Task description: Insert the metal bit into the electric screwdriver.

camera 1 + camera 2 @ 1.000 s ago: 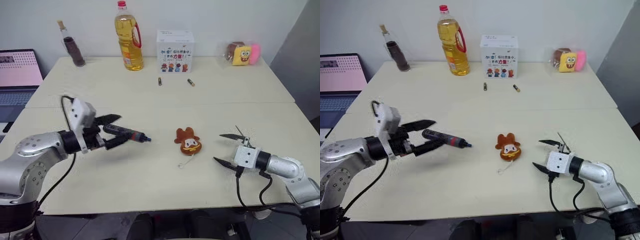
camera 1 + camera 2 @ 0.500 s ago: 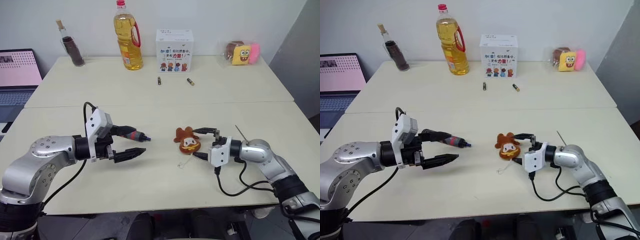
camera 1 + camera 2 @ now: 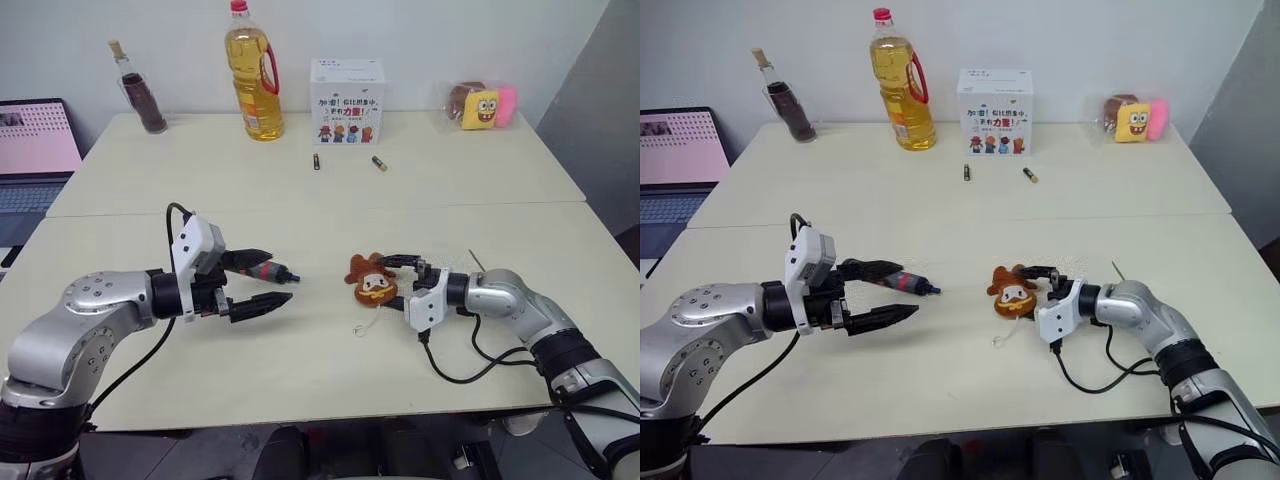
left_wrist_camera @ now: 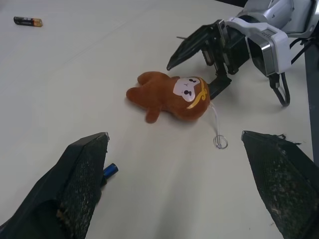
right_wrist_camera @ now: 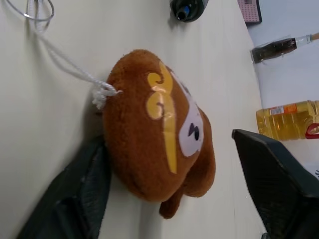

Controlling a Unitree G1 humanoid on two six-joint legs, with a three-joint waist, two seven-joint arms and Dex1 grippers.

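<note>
The electric screwdriver [image 3: 264,268], black with a red band, lies on the table with its tip pointing right. My left gripper [image 3: 276,280] is open well above it. One finger hides part of the tool's body from above and the other finger [image 3: 262,303] stands clear in front of it. The tool's blue tip [image 4: 110,169] shows beside a finger in the left wrist view. The metal bit [image 3: 476,262], a thin grey rod, lies on the table just behind my right wrist. My right gripper [image 3: 391,281] is open, its fingers on either side of a brown plush monkey [image 3: 369,281]; one finger [image 5: 75,199] touches it.
At the back of the table stand an oil bottle [image 3: 252,75], a dark bottle [image 3: 140,95] and a white box [image 3: 348,87], with a yellow sponge toy [image 3: 482,107] at the far right. Two batteries [image 3: 316,161] [image 3: 380,163] lie before the box. A laptop [image 3: 35,140] sits left.
My right gripper has swung left from beside the metal bit to the plush monkey, rolled over, and its fingers now flank the toy. The screwdriver and bit have not moved.
</note>
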